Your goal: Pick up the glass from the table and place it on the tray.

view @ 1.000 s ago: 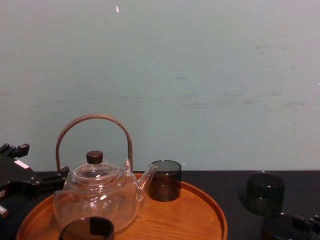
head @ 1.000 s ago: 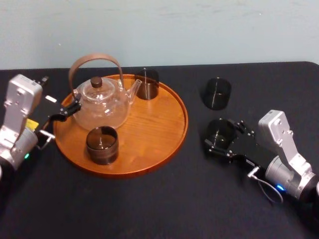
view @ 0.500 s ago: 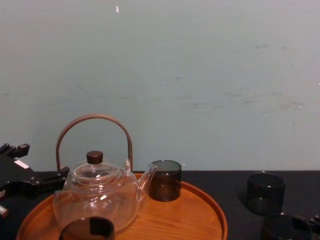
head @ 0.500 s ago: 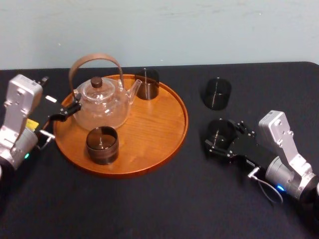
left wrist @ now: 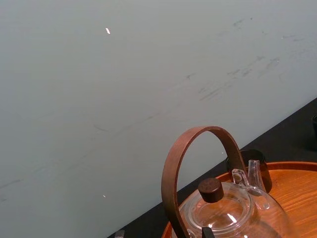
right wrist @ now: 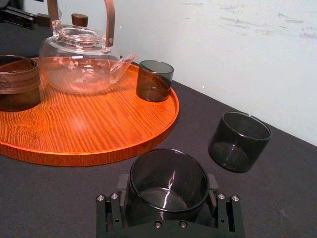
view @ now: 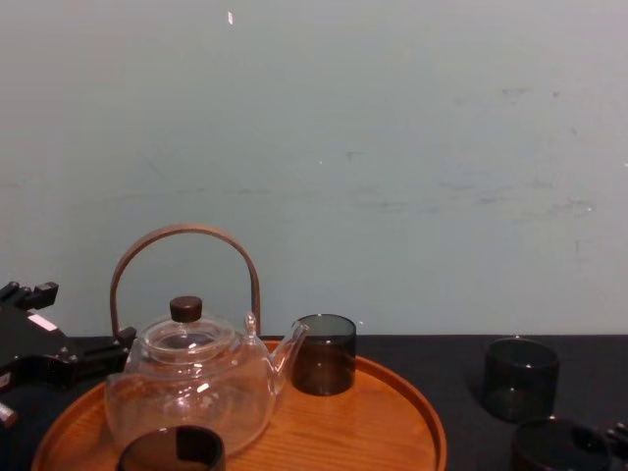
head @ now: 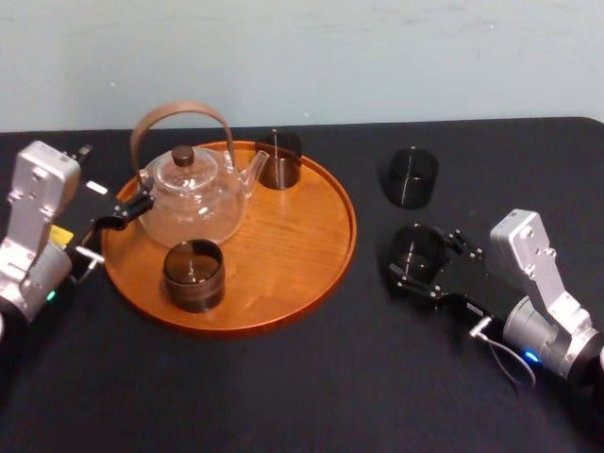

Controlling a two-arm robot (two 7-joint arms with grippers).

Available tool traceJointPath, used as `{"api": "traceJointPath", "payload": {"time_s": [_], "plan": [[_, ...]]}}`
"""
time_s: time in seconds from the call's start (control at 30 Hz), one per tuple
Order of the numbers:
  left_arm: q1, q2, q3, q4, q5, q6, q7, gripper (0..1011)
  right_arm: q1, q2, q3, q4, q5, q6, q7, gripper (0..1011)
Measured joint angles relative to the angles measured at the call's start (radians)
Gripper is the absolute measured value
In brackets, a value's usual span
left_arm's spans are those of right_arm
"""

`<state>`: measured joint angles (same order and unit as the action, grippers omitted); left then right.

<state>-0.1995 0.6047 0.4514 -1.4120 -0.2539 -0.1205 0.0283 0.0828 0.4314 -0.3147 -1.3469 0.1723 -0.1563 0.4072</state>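
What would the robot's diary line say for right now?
right claw: around near dark glass, on table | tray: teapot, two glasses | far glass: on table | left claw: idle by teapot

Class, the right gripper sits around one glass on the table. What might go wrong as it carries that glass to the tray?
1. The far glass stands behind the near glass that the right gripper surrounds; a swing might knock it.
2. The tray has a raised rim; a low carry may catch it.
3. The teapot and two tray glasses crowd the tray's left and back; a bump is possible there.
The left gripper idles beside the teapot.
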Motion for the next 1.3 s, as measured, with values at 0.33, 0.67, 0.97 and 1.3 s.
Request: {"api": "traceJointPath", "payload": {"time_s": [0.33,0.67,0.97,1.3], "plan": [[0.000,0.000,0.000,0.000,0.000,0.000,0.000,1010,0.004,-0.002,-0.001,-0.023,0.019,0.020,0.039,930],[0.000,0.000,0.000,0.000,0.000,0.000,0.000,1010,0.045,-0.023,-0.024,-0.069,0.014,0.075,0.035,929],[0.000,0.000,0.000,0.000,0.000,0.000,0.000,1009,0.116,-0.059,-0.075,-0.073,-0.013,0.117,0.034,929],[0.000,0.000,0.000,0.000,0.000,0.000,0.000,1010,0.179,-0.106,-0.134,-0.036,-0.039,0.142,0.038,929]]}}
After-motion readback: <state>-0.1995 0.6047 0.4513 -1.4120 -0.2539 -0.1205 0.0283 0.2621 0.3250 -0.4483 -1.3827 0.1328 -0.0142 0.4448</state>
